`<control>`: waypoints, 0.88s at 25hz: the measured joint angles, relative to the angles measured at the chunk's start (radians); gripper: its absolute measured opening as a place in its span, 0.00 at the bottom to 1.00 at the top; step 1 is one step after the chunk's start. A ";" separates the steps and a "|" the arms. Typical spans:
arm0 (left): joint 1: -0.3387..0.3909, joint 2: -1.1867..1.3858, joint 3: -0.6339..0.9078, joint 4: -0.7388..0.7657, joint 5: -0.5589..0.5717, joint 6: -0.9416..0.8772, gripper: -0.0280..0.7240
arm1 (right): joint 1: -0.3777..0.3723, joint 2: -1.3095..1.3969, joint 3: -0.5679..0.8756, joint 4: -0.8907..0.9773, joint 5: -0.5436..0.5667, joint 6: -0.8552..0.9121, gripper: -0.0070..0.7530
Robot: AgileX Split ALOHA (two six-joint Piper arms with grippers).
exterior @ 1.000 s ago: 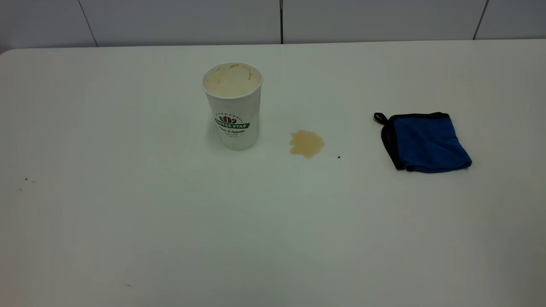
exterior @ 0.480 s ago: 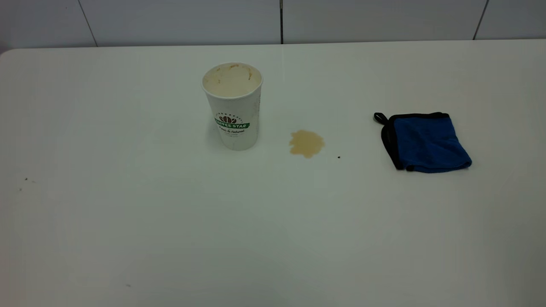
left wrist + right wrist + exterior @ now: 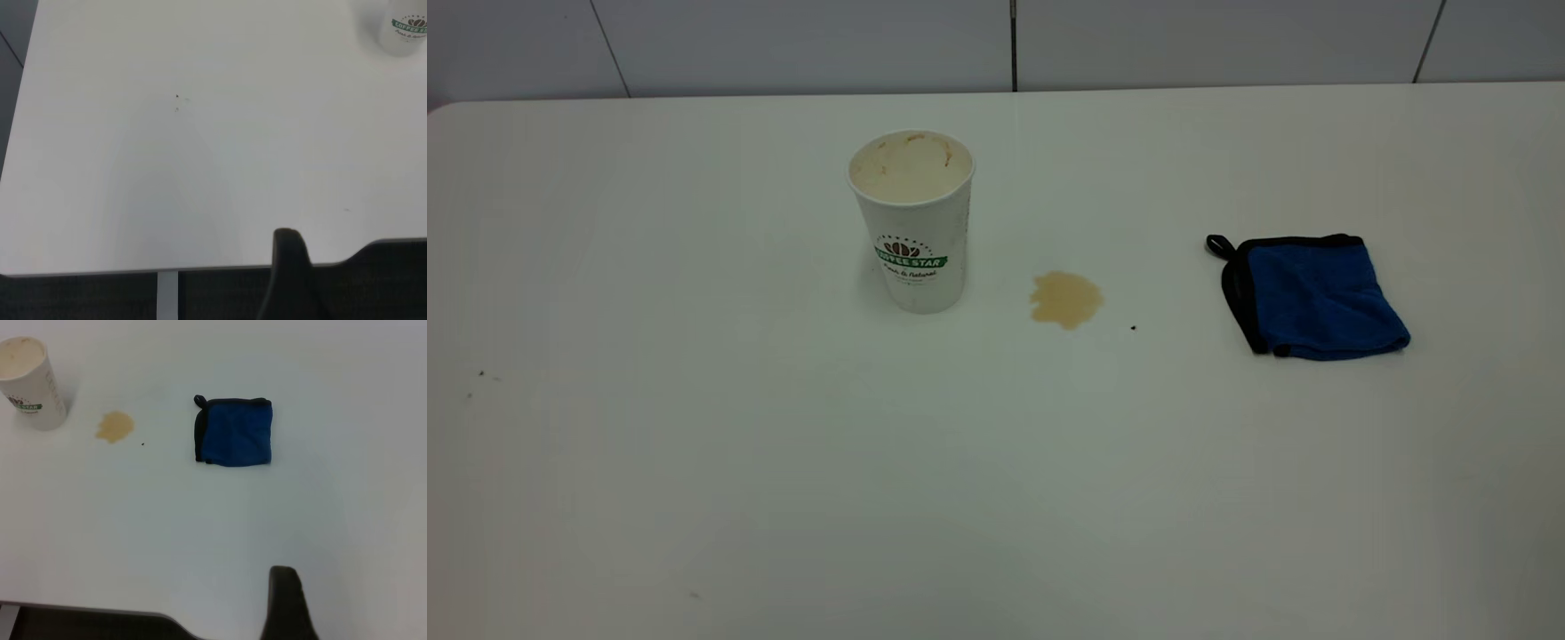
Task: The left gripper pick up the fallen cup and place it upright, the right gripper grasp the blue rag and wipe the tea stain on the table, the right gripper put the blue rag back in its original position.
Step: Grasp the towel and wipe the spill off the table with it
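The tall white paper cup (image 3: 913, 222) stands upright on the white desk (image 3: 783, 462); the light-brown tea stain (image 3: 1064, 299) lies between it and the folded blue microfibre rag (image 3: 1316, 297) — all apart. Of either gripper we see one dark finger only (open or closed, we cannot tell). We judge the risk: a careless wipe nudging the cup over.
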State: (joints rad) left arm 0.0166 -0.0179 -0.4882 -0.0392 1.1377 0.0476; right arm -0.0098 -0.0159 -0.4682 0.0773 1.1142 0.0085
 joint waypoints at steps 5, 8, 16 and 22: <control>0.000 0.000 0.000 0.000 0.000 -0.001 0.76 | 0.000 0.000 0.000 0.000 0.000 0.000 0.75; 0.000 0.000 0.000 0.000 0.000 -0.001 0.76 | 0.000 0.000 0.000 0.000 0.000 0.000 0.75; 0.000 0.000 0.000 0.000 0.000 -0.001 0.76 | 0.000 0.000 0.000 0.000 0.000 0.000 0.75; 0.000 0.000 0.000 0.000 0.000 -0.001 0.76 | 0.000 0.119 -0.013 0.000 -0.036 -0.008 0.78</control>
State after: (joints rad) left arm 0.0166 -0.0179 -0.4882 -0.0392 1.1377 0.0466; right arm -0.0098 0.1035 -0.4813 0.0773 1.0779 0.0000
